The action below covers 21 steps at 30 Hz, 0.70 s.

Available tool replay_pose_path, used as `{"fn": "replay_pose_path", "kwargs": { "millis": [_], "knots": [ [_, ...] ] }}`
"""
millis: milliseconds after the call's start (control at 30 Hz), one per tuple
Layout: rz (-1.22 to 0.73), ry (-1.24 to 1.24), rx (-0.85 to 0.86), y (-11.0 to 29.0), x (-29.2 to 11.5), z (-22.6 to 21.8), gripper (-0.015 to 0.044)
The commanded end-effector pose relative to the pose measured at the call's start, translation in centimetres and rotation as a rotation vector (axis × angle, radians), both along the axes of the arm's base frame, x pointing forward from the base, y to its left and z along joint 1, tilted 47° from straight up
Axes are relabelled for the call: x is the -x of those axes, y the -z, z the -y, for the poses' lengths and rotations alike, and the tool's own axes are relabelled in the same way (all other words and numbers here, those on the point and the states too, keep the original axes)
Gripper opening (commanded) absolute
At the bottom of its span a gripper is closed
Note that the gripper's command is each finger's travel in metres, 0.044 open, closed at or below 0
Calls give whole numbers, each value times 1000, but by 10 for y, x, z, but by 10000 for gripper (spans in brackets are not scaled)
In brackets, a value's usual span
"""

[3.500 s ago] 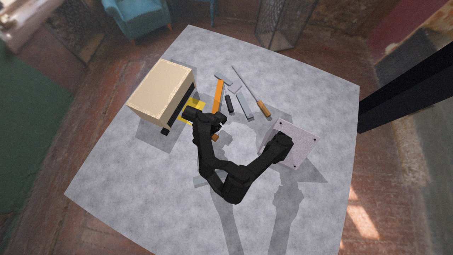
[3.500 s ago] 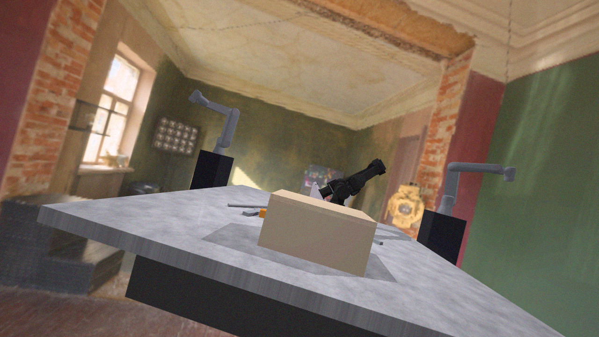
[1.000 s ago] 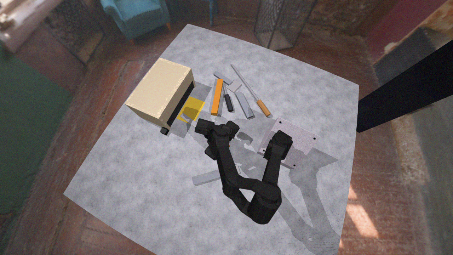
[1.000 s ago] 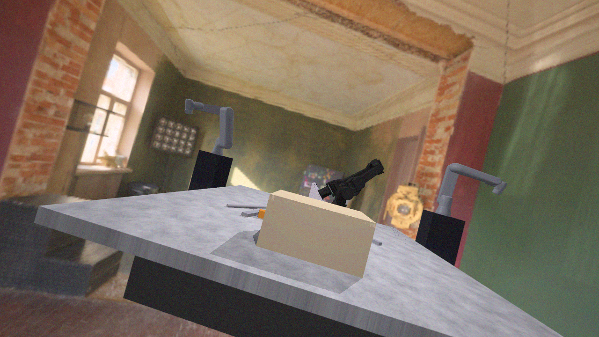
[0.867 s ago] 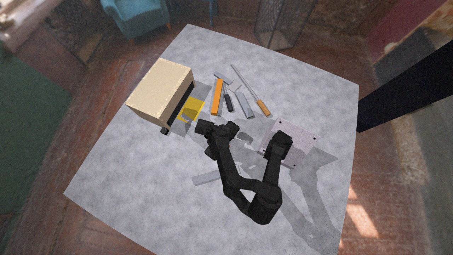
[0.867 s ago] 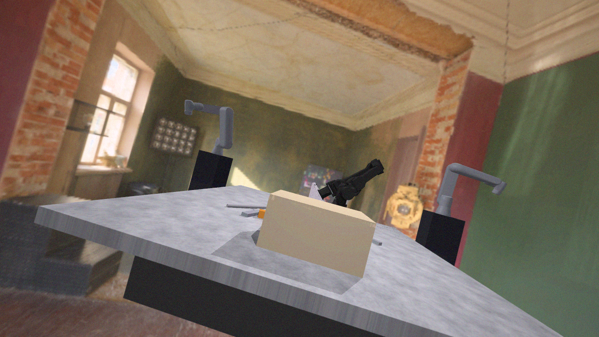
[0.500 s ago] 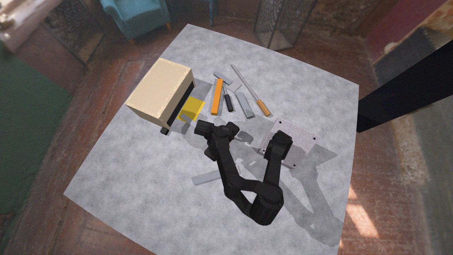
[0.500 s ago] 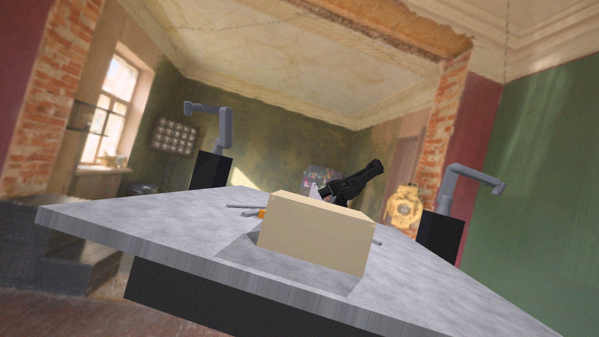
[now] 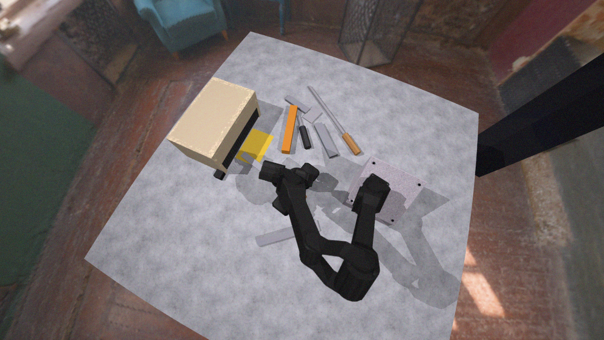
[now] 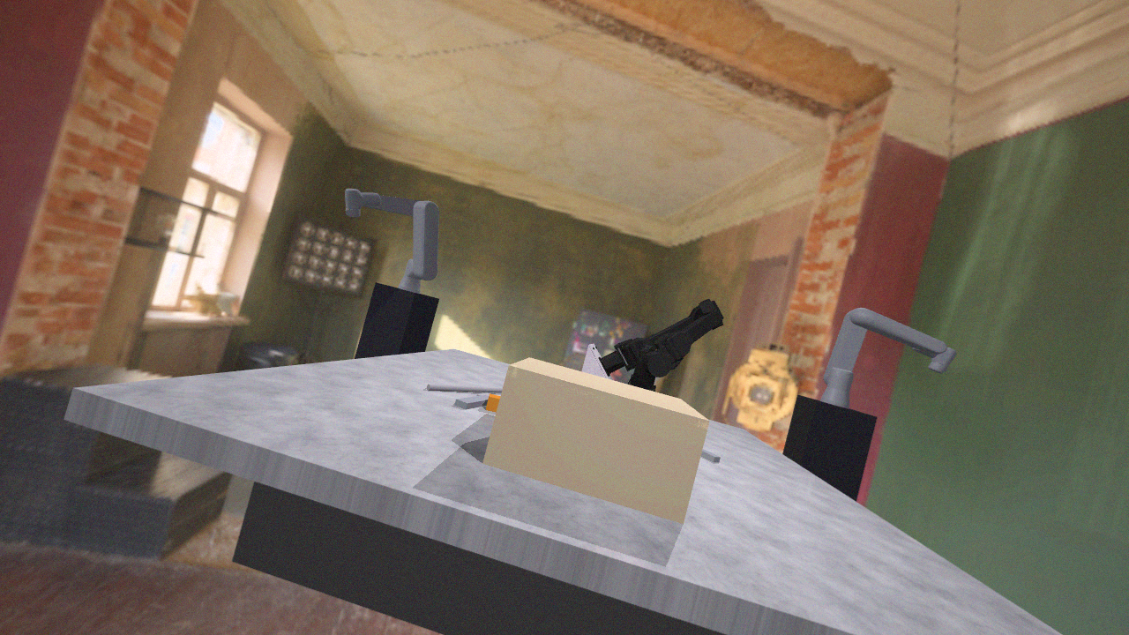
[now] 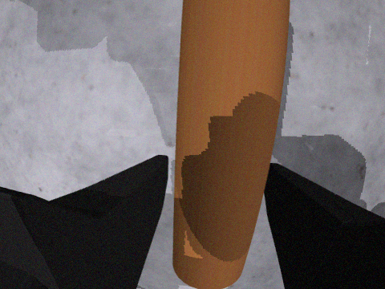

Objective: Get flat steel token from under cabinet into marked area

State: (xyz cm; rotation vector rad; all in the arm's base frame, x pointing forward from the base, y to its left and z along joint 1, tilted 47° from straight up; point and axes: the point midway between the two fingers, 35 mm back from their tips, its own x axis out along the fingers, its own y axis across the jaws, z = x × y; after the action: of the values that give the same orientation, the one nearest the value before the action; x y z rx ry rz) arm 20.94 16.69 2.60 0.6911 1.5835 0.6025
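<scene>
My gripper (image 11: 217,170) is open around the wooden handle (image 11: 228,80) of a tool. A gap shows between the left finger and the handle; the right finger is at or very near its other side. In the top view the arm hides the fingertips and most of this tool. A grey flat piece (image 9: 249,158) shows at the near corner of the yellow marked area (image 9: 256,141); I cannot tell whether it is all tool or partly token. The beige cabinet (image 9: 215,114) (image 10: 595,434) stands behind the area, its dark slotted front (image 9: 240,139) facing it. I cannot make out the token for certain.
Right of the marked area lie an orange bar (image 9: 289,129), a black-handled tool (image 9: 305,137), a grey bar (image 9: 326,140) and a long rod with a wooden handle (image 9: 351,143). Another grey bar (image 9: 274,237) lies nearer. A small black block (image 9: 219,174) is at the cabinet's near corner.
</scene>
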Motion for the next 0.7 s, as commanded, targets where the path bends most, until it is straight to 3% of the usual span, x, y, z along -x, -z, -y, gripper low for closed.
{"fn": "replay_pose_path", "kwargs": {
  "millis": [0, 567, 667],
  "knots": [
    [0, 0, 0, 0, 0, 0, 252],
    [0, 1, 0, 2, 4, -3, 270],
    [6, 0, -3, 0, 0, -2, 191]
  ]
}}
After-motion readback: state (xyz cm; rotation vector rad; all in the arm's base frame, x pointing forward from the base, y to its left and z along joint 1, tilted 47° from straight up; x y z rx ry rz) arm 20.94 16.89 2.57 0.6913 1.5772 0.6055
